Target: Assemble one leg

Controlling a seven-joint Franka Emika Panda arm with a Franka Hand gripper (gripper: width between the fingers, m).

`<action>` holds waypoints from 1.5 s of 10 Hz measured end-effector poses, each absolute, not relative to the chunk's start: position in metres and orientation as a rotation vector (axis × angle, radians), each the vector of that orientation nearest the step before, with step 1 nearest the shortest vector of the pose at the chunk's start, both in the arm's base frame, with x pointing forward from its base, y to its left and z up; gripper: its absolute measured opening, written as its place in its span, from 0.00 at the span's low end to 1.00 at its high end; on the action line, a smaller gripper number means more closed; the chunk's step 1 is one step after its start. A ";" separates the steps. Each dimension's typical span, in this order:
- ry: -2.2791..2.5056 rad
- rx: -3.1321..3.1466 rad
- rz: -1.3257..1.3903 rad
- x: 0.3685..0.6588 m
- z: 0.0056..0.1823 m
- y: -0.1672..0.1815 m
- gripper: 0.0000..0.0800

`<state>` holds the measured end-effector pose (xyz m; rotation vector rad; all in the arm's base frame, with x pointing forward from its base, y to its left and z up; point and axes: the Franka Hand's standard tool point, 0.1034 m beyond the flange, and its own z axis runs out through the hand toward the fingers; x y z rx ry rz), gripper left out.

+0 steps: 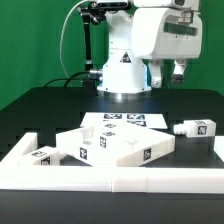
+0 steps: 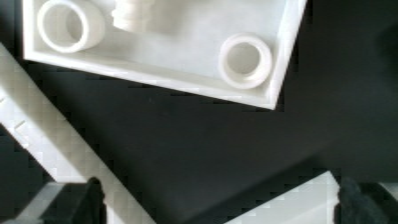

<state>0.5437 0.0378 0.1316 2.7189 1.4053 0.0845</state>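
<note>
My gripper hangs high above the table at the exterior view's right, open and empty. In the wrist view its two dark fingertips show at the edges with mostly dark table between them. One leg, a stubby white tagged post, lies on its side at the exterior view's right, below the gripper. Another leg lies at the left by the tray rim. A third tagged post sits at the large flat white panel. The panel also shows in the wrist view with two round sockets.
The marker board lies flat before the robot base. A long white tray rim runs along the front and also crosses the wrist view. A white piece lies near one fingertip.
</note>
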 end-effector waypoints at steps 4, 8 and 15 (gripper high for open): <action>1.405 2.721 0.082 0.543 0.131 0.038 0.81; 1.896 2.391 -0.005 0.519 0.125 -0.005 0.81; 1.747 2.533 -0.061 0.495 0.092 0.014 0.81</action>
